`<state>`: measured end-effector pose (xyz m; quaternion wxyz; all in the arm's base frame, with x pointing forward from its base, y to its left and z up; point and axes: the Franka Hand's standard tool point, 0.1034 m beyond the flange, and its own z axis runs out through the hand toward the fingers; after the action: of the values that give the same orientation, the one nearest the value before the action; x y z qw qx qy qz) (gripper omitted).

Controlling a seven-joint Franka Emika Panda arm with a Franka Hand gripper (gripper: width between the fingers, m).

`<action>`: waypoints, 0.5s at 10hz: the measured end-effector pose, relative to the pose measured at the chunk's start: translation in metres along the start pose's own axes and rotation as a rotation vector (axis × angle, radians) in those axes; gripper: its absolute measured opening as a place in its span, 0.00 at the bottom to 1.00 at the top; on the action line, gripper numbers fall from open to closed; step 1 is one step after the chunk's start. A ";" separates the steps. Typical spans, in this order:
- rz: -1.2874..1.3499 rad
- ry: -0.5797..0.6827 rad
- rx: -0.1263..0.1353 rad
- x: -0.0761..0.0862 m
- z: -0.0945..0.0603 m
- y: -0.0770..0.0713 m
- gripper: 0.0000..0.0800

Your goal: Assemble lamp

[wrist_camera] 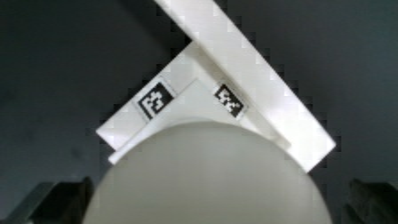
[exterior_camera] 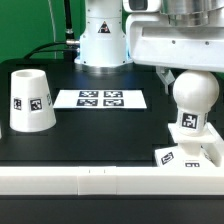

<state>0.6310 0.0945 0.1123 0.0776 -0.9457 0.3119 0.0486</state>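
Note:
The round bulb stands upright on its short stem on the flat square base at the exterior view's right, against the white front rail. My gripper is lowered around the bulb. In the wrist view the bulb fills the space between my fingers, with a thin dark gap on one side, so the jaws look open around it. The base shows beneath it with two markers. The tapered shade stands alone at the exterior view's left.
The marker board lies on the black table between the shade and the bulb. A white rail runs along the table's front edge and also shows in the wrist view. The arm's base stands at the back.

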 end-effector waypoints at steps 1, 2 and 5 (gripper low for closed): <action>-0.085 0.002 0.002 0.002 -0.001 0.000 0.87; -0.139 0.001 0.001 0.001 0.000 0.000 0.87; -0.378 0.002 0.001 0.002 0.000 0.001 0.87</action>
<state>0.6319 0.0929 0.1123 0.0854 -0.9875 0.1286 0.0324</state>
